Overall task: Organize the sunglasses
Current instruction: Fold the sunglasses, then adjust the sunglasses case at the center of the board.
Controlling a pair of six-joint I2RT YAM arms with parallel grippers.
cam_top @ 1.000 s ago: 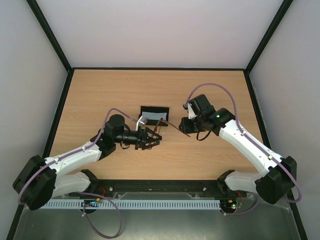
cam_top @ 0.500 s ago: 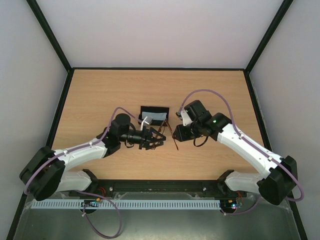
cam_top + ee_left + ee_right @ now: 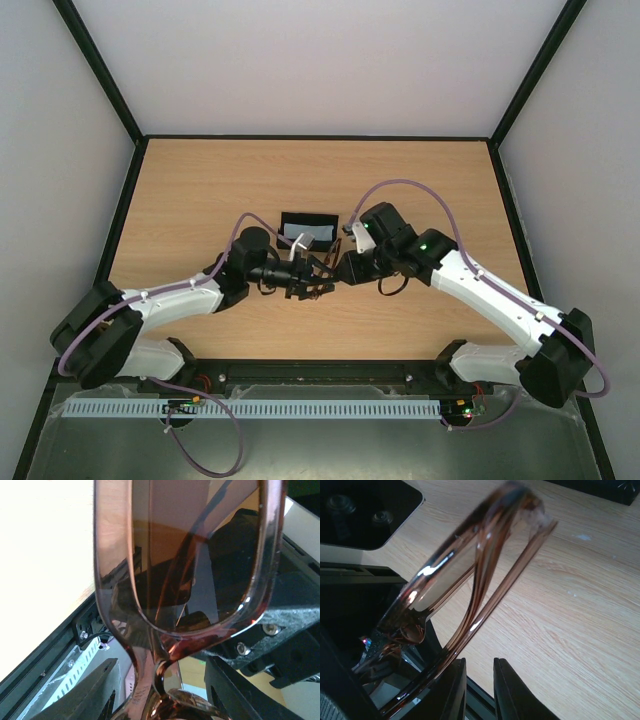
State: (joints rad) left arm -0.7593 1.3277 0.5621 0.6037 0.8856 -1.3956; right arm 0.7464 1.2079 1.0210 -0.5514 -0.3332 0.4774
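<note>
Both arms meet over the middle of the light wooden table (image 3: 200,190), near its front half. The sunglasses (image 3: 319,279), a pair with a thin, translucent reddish-brown frame and tinted brown lenses, are held between the two grippers, clear of the table surface. The left gripper (image 3: 306,279) has its jaws about halfway apart and pinches the front of the frame. In the left wrist view the bridge and the inner rim of one lens run down between the two black fingers (image 3: 92,692), with the lens standing close before the camera. The right gripper (image 3: 338,272) faces it from the opposite side. Its two black fingers (image 3: 515,695) are drawn near together, with only a slim gap showing. One long, slim temple arm slants down from the hinge to the tip of the finger on the left of that view. It lies against that finger rather than in the gap, and whether it is clamped cannot be told. Just behind the grippers lies a black oblong case (image 3: 310,217), touching neither. A light blue cloth (image 3: 308,237) shows within its outline.
</note>
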